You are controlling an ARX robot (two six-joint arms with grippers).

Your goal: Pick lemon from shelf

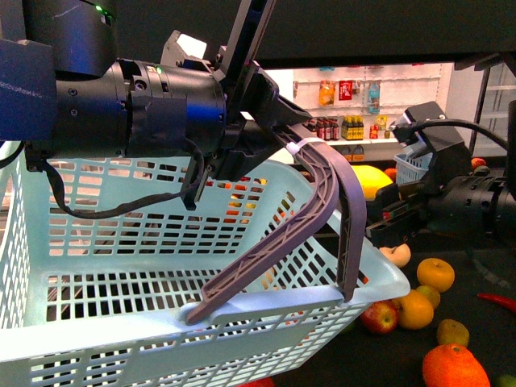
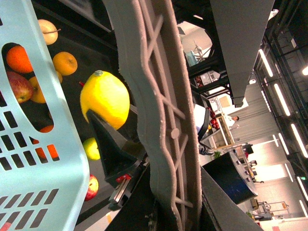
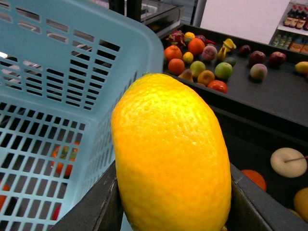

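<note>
Right claw (image 1: pixel 385 211): I hold the bright yellow oval lemon (image 3: pixel 171 154).
Surface: black metal shelf deck (image 3: pixel 269 91); shop bottles (image 1: pixel 343 127) beyond.
Obstacle: pale-blue plastic basket (image 1: pixel 161 234), left claw (image 1: pixel 289 137) gripping.

Shop interior, brightly lit white back wall (image 1: pixel 419 81) in the front view, carrying rows of bottles (image 1: pixel 352 127) and hanging packets (image 1: pixel 326 93). Long ceiling light strips (image 2: pixel 271 62) and a dark overhead beam (image 2: pixel 240 43) in the left wrist view, far end of the room bright and blurred. Plain white wall panel (image 3: pixel 240 17) in the right wrist view, dark-capped bottles (image 3: pixel 294 18) on a ledge just beside it.
</note>
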